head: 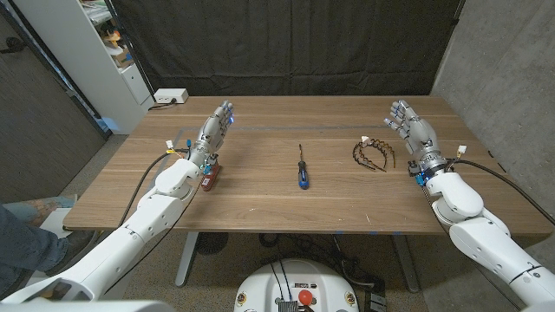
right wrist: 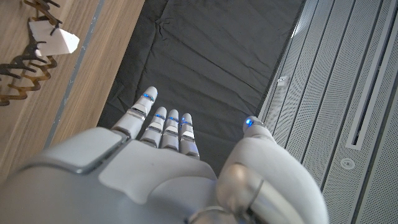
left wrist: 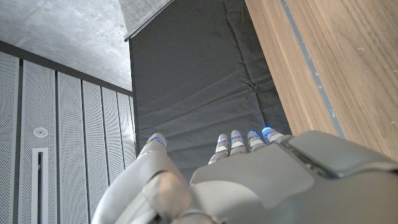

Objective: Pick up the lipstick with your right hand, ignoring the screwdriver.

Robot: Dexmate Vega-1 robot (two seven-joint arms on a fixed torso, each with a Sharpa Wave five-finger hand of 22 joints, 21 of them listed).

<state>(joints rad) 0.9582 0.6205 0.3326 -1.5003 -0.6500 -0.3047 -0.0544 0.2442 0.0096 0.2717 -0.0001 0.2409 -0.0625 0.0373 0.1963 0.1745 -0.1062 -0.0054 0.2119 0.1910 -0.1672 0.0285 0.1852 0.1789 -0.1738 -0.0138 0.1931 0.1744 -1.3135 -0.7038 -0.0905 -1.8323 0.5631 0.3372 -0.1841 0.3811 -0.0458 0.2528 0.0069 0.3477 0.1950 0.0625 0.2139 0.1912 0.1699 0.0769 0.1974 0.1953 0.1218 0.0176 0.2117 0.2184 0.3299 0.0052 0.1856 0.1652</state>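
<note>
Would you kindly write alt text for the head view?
A blue-handled screwdriver lies mid-table, a brown toothed headband to its right. The open left hand and right hand wait at either side, a small red object beside the left wrist.

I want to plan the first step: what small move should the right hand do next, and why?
Probably carry the right hand across toward the robot's left, above the table. It is open and holds nothing, while the small red thing that seems to be the lipstick lies far off beside the left hand, beyond the screwdriver.
</note>
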